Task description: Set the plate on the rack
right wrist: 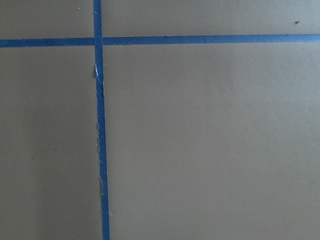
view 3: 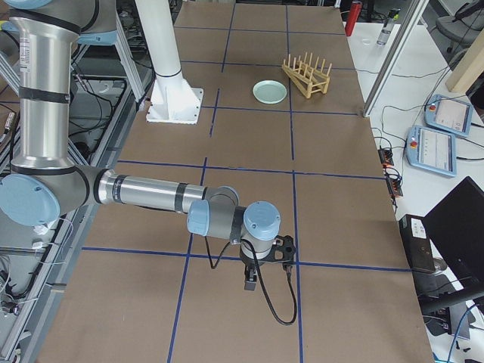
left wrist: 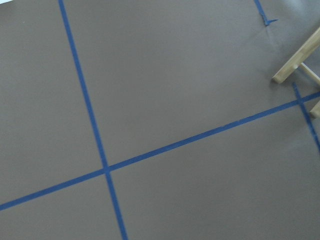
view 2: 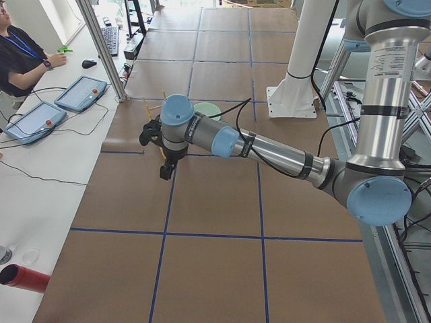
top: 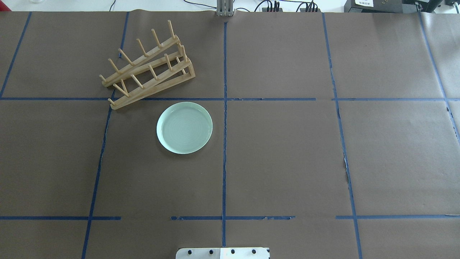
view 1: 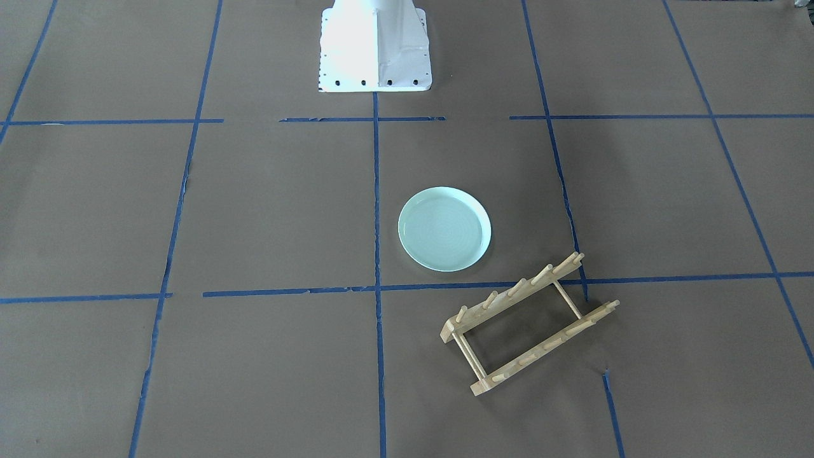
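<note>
Plate [top: 184,128], round glossy mint, lies near pegged wooden rack [top: 147,73].

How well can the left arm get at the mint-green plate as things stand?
Probably yes. The plate lies flat and uncovered on the robot's left half of the table. The wooden rack stands apart beyond it, and the left gripper hangs over that side.

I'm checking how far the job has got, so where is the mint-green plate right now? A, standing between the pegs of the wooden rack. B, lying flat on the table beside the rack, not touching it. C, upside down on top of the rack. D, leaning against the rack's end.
B: the plate lies flat, face up, on the table, with a strip of bare brown cover between it and the wooden dish rack.
</note>
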`<move>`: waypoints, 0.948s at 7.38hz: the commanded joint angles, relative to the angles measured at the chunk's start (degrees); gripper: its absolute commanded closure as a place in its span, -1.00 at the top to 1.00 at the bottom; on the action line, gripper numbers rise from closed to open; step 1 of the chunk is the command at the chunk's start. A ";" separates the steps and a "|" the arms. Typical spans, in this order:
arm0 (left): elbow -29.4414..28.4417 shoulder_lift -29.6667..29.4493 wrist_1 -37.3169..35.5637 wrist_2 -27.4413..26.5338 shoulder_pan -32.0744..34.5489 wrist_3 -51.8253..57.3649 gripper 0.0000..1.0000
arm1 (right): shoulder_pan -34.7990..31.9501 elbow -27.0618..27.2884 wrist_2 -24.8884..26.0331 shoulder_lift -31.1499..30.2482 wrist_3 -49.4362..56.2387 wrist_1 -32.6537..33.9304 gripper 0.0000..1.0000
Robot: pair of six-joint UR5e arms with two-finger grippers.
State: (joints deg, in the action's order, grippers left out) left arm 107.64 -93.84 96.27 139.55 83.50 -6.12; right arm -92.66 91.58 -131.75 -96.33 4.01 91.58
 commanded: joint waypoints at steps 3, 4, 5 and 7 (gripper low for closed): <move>4.86 -17.56 3.49 -11.46 -24.29 -44.67 1.00 | -0.06 0.00 0.00 0.00 0.03 0.00 1.00; 4.60 -21.70 1.23 -14.45 -29.83 -53.38 1.00 | 0.02 0.00 0.00 0.00 0.03 0.00 1.00; 3.38 -29.05 -6.89 -17.96 -34.93 -59.12 1.00 | -0.06 0.09 0.00 0.00 0.03 0.00 1.00; -7.64 -44.26 -17.59 -22.90 -41.64 -66.96 1.00 | -0.07 0.09 0.00 0.00 -0.06 0.00 1.00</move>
State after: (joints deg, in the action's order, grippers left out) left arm 106.54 -129.39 83.90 119.54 46.01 -67.64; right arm -92.71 91.66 -131.75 -96.33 4.03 91.58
